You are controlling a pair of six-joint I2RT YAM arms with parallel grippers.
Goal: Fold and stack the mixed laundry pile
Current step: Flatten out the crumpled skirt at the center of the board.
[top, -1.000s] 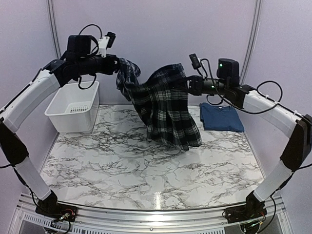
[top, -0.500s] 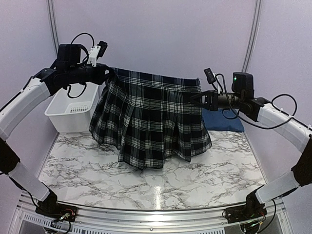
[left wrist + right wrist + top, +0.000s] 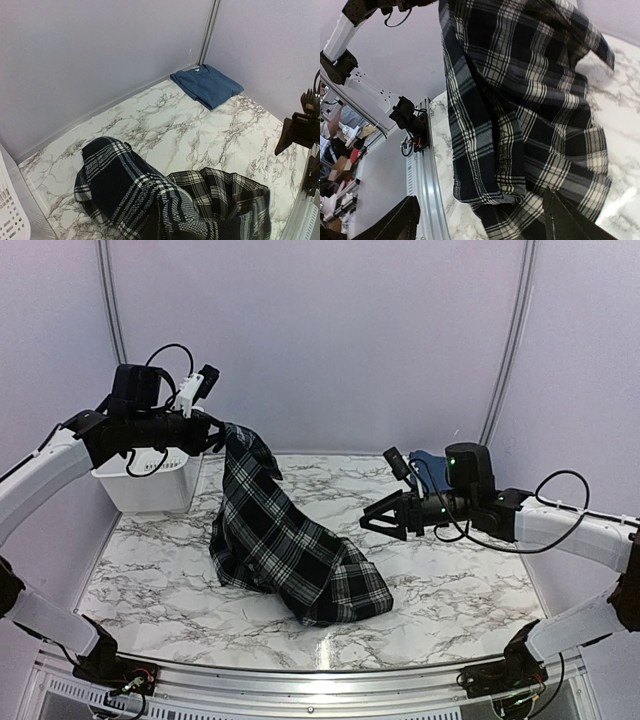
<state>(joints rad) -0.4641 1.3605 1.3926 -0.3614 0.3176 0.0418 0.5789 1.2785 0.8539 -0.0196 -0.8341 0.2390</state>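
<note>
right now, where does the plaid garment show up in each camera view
top external: plaid garment left of centre, hanging from the left gripper down onto the table.
left wrist: plaid garment at bottom centre, heaped on the table.
right wrist: plaid garment fills the middle and upper right, close up.
shared landmark: the marble table, seen under the cloth in all three views.

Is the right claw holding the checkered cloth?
No, the right gripper is open and clear of the plaid garment, which hangs from the left gripper alone.
</note>
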